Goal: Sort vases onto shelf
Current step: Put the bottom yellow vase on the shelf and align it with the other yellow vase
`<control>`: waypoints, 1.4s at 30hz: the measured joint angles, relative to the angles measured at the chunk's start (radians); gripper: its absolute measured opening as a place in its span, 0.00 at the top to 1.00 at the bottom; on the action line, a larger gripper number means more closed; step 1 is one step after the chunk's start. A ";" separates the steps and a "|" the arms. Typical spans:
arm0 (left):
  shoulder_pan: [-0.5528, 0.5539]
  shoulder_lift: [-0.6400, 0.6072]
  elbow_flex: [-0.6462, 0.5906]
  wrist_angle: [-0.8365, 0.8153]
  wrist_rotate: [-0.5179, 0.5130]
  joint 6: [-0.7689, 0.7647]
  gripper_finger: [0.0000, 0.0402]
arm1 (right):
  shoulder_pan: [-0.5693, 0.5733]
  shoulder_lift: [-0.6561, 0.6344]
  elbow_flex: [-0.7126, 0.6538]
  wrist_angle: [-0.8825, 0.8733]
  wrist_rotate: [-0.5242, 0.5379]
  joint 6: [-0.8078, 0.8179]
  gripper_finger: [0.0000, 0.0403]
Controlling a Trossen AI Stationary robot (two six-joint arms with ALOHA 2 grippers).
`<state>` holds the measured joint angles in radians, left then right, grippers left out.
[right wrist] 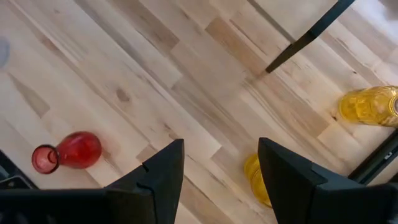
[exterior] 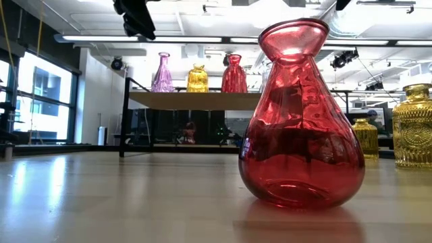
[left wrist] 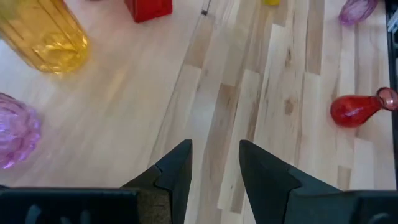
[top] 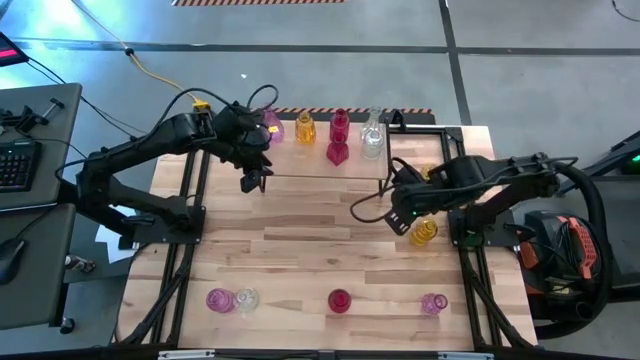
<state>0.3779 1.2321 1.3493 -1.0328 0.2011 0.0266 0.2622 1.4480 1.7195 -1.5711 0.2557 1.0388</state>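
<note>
The shelf stands at the table's far edge. On its wooden top stand a pink vase, a yellow vase, two red vases and a clear vase. My left gripper hangs open and empty above the shelf's near edge, past the pink vase and the yellow vase. My right gripper hangs open and empty over the table's right part, beside a yellow vase that stands on the tabletop.
Along the near edge stand a pink vase, a clear vase, a red vase and another pink vase. A second yellow vase stands by the shelf's black leg. Bare wood lies mid-table.
</note>
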 joint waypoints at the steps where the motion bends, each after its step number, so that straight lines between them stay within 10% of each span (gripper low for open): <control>1: -0.003 0.003 -0.001 0.000 -0.001 -0.006 0.69 | 0.005 -0.004 0.000 0.000 0.001 -0.002 0.54; 30: 0.070 0.187 -0.001 -0.041 0.045 -0.402 0.67 | 0.027 -0.016 0.000 0.000 0.059 -0.165 0.54; 42: -0.094 0.190 -0.001 0.249 0.136 -0.544 0.52 | 0.078 -0.029 0.000 0.000 0.047 -0.182 0.54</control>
<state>0.2843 1.4220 1.3483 -0.7837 0.3367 -0.5169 0.3405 1.4186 1.7191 -1.5711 0.3027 0.8566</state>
